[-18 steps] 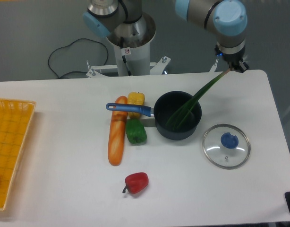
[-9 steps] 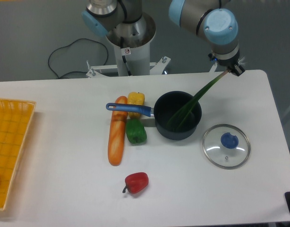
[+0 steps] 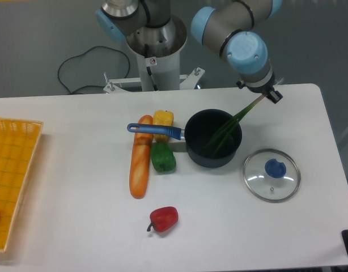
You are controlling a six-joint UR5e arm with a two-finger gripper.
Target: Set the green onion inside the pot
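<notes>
Green onion (image 3: 230,128) held at pale end by end effector (image 3: 268,96), leaves already down-left inside pot (image 3: 213,137), stalk leaning over near rim. Left to do: lowering and letting go. Glass lid (image 3: 271,174) below on tabletop (image 3: 77,226), tabletop edge off to one side; open room above pot.

Your arm reaches out from its base at the far edge of the table, wrist bent down over the right half. Your gripper (image 3: 271,94) hangs at the wrist's tip, its fingers clamped on a stalk.
</notes>
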